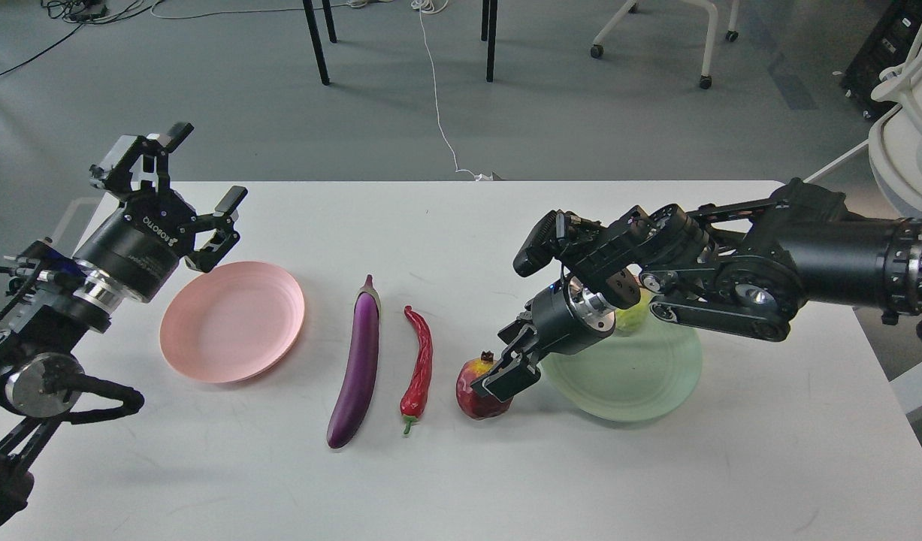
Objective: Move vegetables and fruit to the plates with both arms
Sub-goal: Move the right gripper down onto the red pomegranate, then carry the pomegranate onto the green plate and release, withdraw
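The pale green plate [641, 383] holds the yellow-green lumpy fruit [630, 319], mostly hidden behind my right arm. My right gripper [506, 359] is open, its fingers right over the upper right side of the dark-red pomegranate [472, 389], which sits on the table left of the green plate. I cannot tell whether they touch it. The purple eggplant [359, 368] and the red chili pepper [419, 364] lie side by side at the table's middle. The pale pink plate [231, 321] is bare. My left gripper [205, 167] is open and empty, raised above the pink plate's far left edge.
The white table [445, 233] ends just behind the plates. Beyond it are grey floor, black table legs [315, 41], a white cable [438, 105] and a chair base [705, 45]. A white chair [908, 135] stands at the right.
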